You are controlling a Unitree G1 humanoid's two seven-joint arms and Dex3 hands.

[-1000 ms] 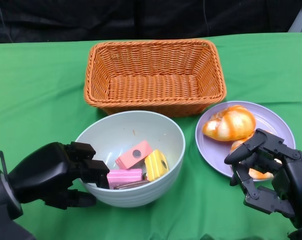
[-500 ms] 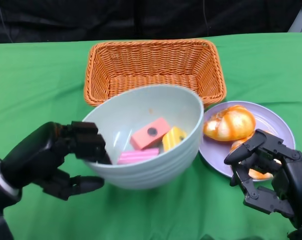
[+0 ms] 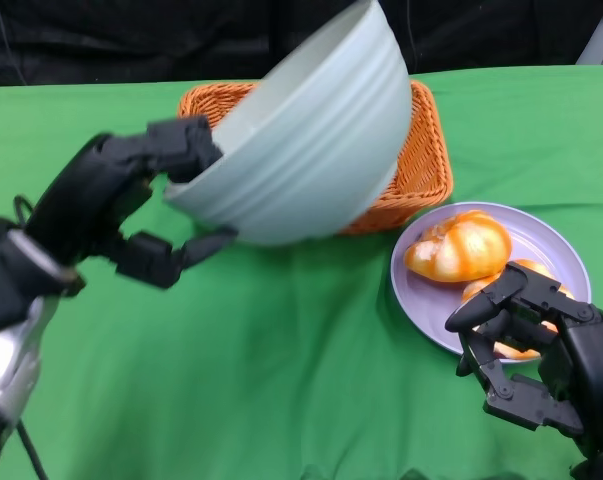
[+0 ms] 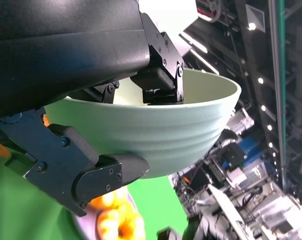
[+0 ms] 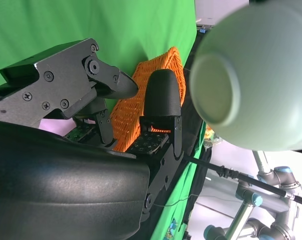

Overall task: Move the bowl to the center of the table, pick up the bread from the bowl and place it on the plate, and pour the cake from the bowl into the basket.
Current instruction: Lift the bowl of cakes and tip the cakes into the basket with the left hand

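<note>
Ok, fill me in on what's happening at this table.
The robot's left hand grips a pale green bowl by its rim, lifted and tipped over the orange basket, as if pouring into it. Two pieces of bread lie on the purple plate. The right hand hovers beside the plate, holding nothing. What is inside the bowl cannot be seen.

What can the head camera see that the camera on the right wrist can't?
Of the two, only the head view shows the bread on the purple plate, and the left hand gripping the bowl's rim. Only the right wrist view shows the round foot under the bowl and a stand behind the table. Both show the tipped bowl, the orange basket, the green table and the right hand, which holds nothing.
</note>
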